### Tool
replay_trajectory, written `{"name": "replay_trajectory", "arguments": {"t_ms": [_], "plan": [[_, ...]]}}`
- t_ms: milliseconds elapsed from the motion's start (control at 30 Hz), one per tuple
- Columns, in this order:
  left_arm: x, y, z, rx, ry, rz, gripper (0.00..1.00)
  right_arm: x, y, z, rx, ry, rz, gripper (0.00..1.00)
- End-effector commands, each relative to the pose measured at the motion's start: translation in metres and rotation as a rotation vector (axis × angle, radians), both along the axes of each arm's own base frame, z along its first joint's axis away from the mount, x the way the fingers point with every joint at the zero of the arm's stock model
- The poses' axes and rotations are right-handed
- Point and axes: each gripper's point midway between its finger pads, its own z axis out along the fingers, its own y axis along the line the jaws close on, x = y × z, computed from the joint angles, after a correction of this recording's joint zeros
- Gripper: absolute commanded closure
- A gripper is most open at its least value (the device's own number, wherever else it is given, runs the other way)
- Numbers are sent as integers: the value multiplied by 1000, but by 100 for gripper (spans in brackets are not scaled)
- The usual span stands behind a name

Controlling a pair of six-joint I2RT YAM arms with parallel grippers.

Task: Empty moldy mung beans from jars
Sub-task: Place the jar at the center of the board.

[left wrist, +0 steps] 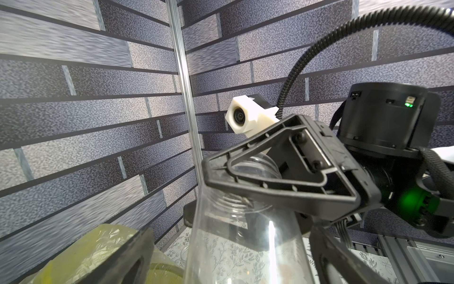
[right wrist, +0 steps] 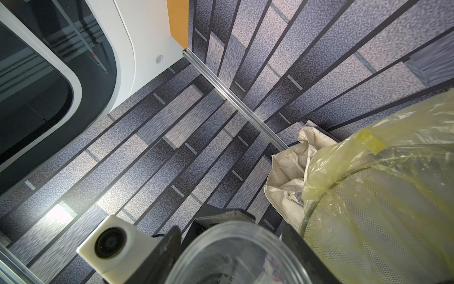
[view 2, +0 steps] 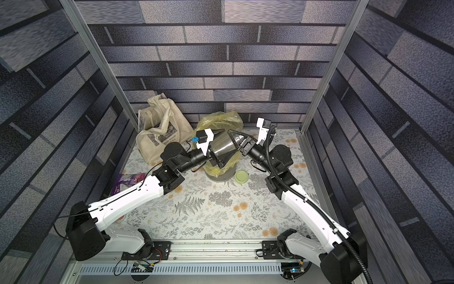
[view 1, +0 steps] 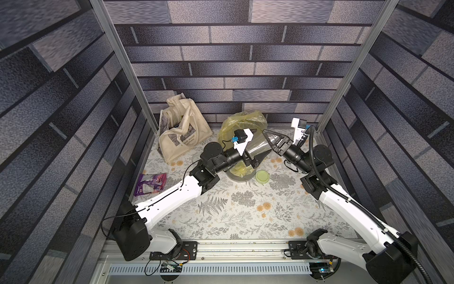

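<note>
we see the left arm (view 1: 172, 196) and right arm (view 1: 344, 204) stretched forward and raised, wrists turned inward so the grippers meet tip to tip; the left gripper (view 1: 260, 142) stands wide apart around a clear jar (view 1: 255, 150) without touching it; the right gripper (view 1: 270, 139) pinches its neck

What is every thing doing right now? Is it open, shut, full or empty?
clear jar: lid off, looks empty, held sideways.
left end effector: open around the jar's base.
right end effector: shut on the jar's neck.
green lid: off, flat on the table.
bin: open, lined with a yellow bag.
</note>
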Motion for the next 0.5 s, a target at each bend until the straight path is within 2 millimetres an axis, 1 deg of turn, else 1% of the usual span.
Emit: {"name": "replay_trajectory", "arguments": {"t_ms": [0, 133, 300, 467], "plan": [[8, 4, 12, -25, 13, 39, 0, -6, 4, 5, -57, -36, 6, 76], [11, 10, 3, 15, 64, 77, 0, -1, -5, -3, -179, -57, -87, 73], [25, 23, -11, 102, 200, 169, 0, 4, -24, -11, -303, -69, -217, 74], [37, 48, -15, 112, 257, 318, 0, 6, -42, -19, -406, -76, -319, 74]]}}
